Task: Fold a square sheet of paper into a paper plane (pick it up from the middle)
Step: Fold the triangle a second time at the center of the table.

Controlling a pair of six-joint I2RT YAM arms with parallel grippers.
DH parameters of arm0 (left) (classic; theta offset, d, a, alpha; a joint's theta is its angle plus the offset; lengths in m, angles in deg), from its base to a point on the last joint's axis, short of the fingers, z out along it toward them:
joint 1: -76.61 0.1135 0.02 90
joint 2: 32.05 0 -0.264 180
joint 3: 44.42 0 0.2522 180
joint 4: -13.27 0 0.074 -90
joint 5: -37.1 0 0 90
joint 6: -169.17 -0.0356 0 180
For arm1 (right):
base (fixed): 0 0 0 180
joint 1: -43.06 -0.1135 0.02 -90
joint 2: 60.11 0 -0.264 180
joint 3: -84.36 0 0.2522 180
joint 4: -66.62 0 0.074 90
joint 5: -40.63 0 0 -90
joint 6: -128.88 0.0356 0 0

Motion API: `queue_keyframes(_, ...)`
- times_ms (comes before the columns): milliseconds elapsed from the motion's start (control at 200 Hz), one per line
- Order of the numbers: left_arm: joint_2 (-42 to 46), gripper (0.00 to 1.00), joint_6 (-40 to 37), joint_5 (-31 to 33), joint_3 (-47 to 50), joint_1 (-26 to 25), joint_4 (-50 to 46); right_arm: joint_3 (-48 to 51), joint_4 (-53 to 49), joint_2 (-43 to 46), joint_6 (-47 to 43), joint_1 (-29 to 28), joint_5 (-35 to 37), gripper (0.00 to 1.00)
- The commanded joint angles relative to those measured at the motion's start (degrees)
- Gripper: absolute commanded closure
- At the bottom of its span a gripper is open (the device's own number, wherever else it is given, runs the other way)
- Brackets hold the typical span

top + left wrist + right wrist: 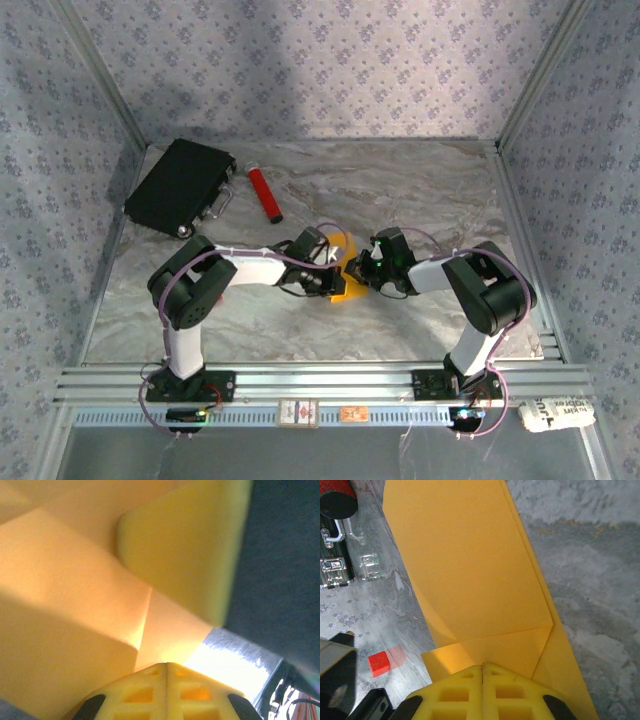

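Pinching the thin orange-yellow square sheet of paper (470, 570) over the grey marbled table (420, 190), our left gripper (166, 665) and right gripper (482, 666) squeeze it between closed fingers; we should align edges before creasing.

Sheet of paper (470, 570): orange-yellow, matt, smooth, sharply creased. Table (590, 580) under the paper: glossy marble-look top. Case (180, 187) beyond the paper: matt black, with bright metal latches (332, 567). Right gripper (483, 669): matt yellow moulded plastic.
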Motion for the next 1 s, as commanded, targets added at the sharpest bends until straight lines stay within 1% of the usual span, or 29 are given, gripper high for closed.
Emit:
queue_keyframes(0,-0.7,1.00,-0.2,0.6,1.3,-0.2,0.6,2.4,-5.9,-1.1,-0.1,0.0,3.2,1.00)
queue_keyframes(290,1.0,0.99,-0.3,1.1,4.2,-0.3,1.1,2.8,-5.9,-1.3,-0.3,0.3,3.3,1.00)
queue_keyframes(690,4.9,0.99,-2.6,1.1,9.1,-0.2,-1.7,3.1,-5.7,-1.3,-0.4,0.5,3.2,1.00)
queue_keyframes(874,8.3,1.00,-3.1,3.5,11.2,-0.2,-3.6,2.9,-5.9,-0.8,-0.3,0.6,3.2,1.00)
queue_keyframes(994,11.7,1.00,-1.4,2.8,11.4,-0.2,-1.6,3.2,-5.7,-0.6,0.2,0.5,3.4,1.00)
